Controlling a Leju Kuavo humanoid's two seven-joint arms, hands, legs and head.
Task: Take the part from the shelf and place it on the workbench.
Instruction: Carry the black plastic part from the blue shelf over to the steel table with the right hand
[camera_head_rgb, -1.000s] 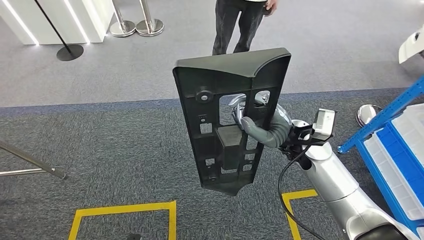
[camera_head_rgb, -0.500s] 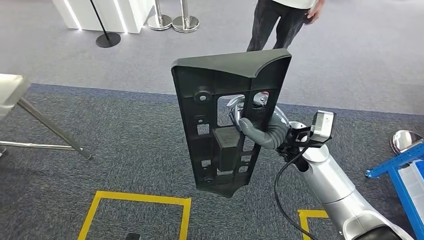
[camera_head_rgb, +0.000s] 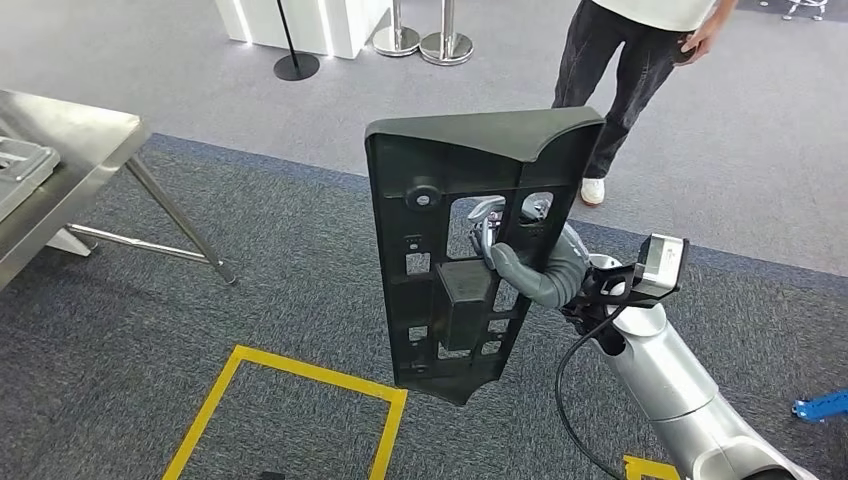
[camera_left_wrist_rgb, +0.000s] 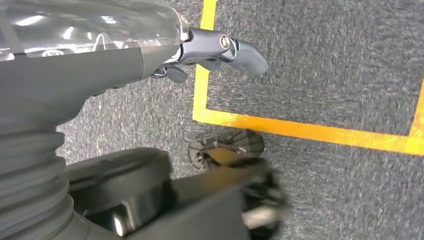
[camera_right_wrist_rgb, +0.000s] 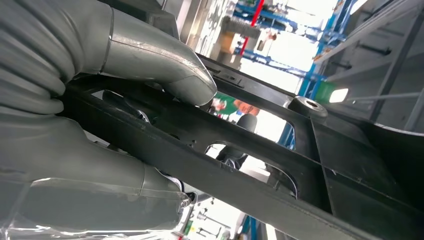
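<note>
Carry step | our right hand grips the upright part; left hand open, empty | next: reach the workbench

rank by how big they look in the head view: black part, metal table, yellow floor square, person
1. black part, though it is nearest the camera
2. yellow floor square and metal table: alike, both cut off
3. person, cut off
</note>
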